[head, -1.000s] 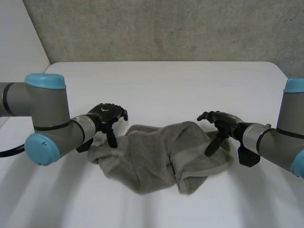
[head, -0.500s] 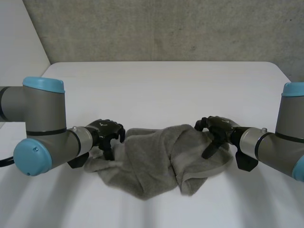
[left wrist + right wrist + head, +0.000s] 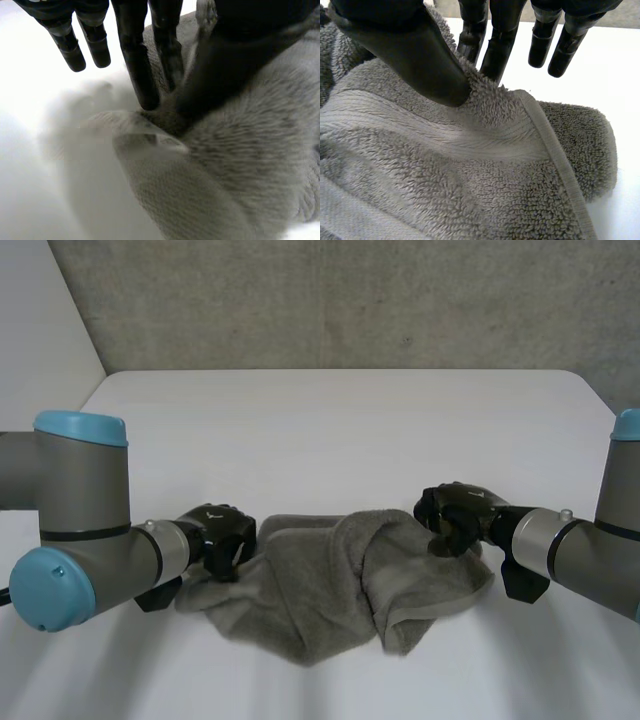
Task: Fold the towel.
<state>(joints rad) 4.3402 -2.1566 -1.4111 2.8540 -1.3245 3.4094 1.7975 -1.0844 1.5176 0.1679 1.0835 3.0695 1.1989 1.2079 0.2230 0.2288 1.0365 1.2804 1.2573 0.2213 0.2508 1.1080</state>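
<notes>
A grey towel (image 3: 330, 575) lies crumpled on the white table (image 3: 340, 420). My left hand (image 3: 224, 536) is at the towel's left edge. In the left wrist view its thumb (image 3: 220, 65) and fingers (image 3: 141, 70) pinch a raised fold of the towel (image 3: 225, 170). My right hand (image 3: 455, 517) sits on the towel's upper right part. In the right wrist view its thumb (image 3: 415, 55) and fingers (image 3: 492, 47) squeeze a ridge of the towel (image 3: 445, 170) beside its hemmed edge.
The table reaches far behind the towel to a grey wall (image 3: 340, 300). Bare tabletop lies beside both hands and in front of the towel.
Both hands have dropped onto the towel and their fingers have curled shut on it. The left arm has swung lower and nearer, and the towel's left edge has shifted outward a little.
</notes>
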